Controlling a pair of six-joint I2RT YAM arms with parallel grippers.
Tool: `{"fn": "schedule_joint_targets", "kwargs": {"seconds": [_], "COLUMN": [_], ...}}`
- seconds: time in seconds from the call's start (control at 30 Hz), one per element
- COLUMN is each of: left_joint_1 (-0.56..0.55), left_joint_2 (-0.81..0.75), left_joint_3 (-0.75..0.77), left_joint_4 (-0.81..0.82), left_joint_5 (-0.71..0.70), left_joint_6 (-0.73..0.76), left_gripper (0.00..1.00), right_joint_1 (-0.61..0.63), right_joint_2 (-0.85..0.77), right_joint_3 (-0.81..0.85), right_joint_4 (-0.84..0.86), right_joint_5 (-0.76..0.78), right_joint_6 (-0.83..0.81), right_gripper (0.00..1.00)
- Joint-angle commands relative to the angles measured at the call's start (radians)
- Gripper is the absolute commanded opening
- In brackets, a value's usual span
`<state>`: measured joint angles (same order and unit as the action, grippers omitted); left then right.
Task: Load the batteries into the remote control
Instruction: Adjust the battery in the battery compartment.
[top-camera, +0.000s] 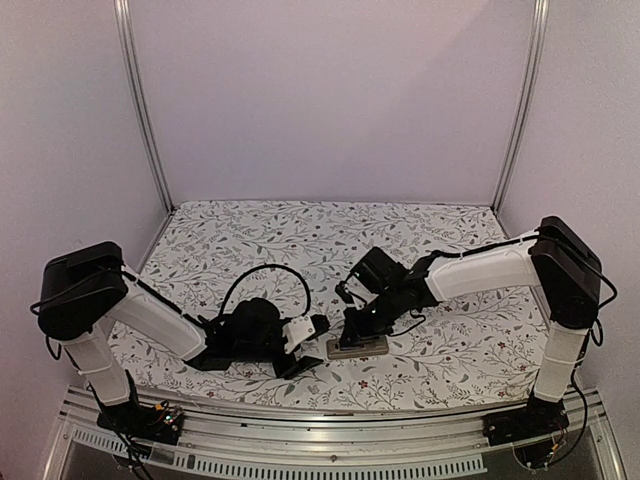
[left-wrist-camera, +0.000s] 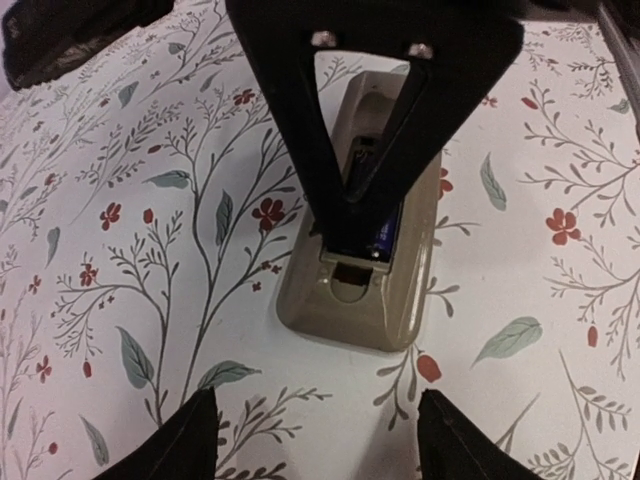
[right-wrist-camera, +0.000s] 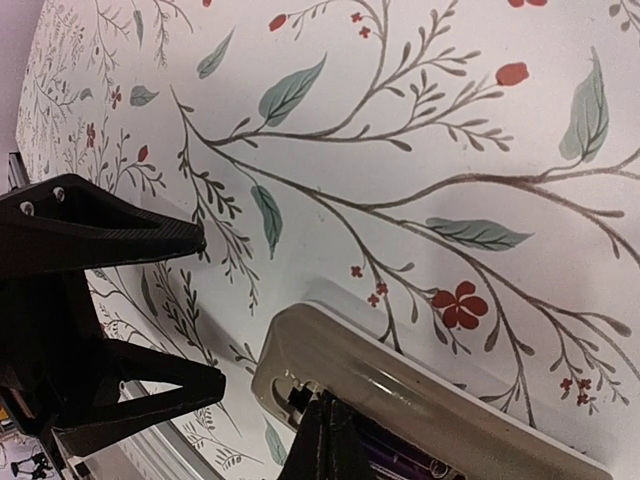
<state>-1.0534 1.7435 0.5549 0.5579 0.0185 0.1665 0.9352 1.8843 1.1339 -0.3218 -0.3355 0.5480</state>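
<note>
Left gripper (left-wrist-camera: 318, 396) was spread wide and empty, hovering low just beside the near end of the remote control (left-wrist-camera: 350, 312), fingers not touching it. Right gripper (left-wrist-camera: 350, 236) pointed down into the remote's open battery bay, tip right at the slot. Only one finger faced the left wrist camera, so I could not tell whether it was pinching anything or just pressed together. Remote control lay back-up, grey-tan side showing, flat on the floral counter (left-wrist-camera: 120, 200), near the front edge between the two arms. One dark battery (left-wrist-camera: 386, 240) with a bluish sheen sat inside the bay, touching the right gripper's tip.
</note>
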Motion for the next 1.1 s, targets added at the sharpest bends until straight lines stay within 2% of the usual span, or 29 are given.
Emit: {"fn": "schedule_joint_targets", "kwargs": {"seconds": [0.0, 0.2, 0.57, 0.77, 0.93, 1.03, 1.07], "left_joint_1": [-0.01, -0.011, -0.012, -0.012, -0.012, -0.018, -0.021], "left_joint_2": [0.008, 0.005, 0.016, 0.013, 0.015, 0.017, 0.018], "left_joint_3": [0.021, 0.019, 0.022, 0.023, 0.031, 0.057, 0.064], "left_joint_4": [-0.001, -0.002, 0.0, -0.01, -0.011, 0.004, 0.016], "left_joint_5": [0.013, 0.009, 0.014, 0.008, 0.008, -0.004, -0.015], "left_joint_6": [0.013, 0.015, 0.017, 0.017, 0.017, -0.001, -0.01], "left_gripper": [0.68, 0.68, 0.67, 0.67, 0.67, 0.64, 0.58], "right_joint_1": [0.008, 0.008, 0.008, 0.006, 0.002, 0.002, 0.002], "right_joint_2": [-0.024, -0.046, -0.035, 0.038, 0.019, 0.019, 0.021], "right_joint_3": [0.062, 0.129, 0.009, -0.037, -0.057, -0.042, -0.038], "right_joint_4": [-0.119, -0.164, -0.095, -0.081, -0.095, -0.128, -0.14], "right_joint_5": [0.013, 0.023, -0.01, 0.029, 0.063, 0.092, 0.104], "right_joint_6": [-0.039, -0.059, -0.01, -0.013, 0.006, 0.01, 0.01], "right_gripper": [0.0, 0.0, 0.0, 0.0, 0.0, 0.0, 0.0]}}
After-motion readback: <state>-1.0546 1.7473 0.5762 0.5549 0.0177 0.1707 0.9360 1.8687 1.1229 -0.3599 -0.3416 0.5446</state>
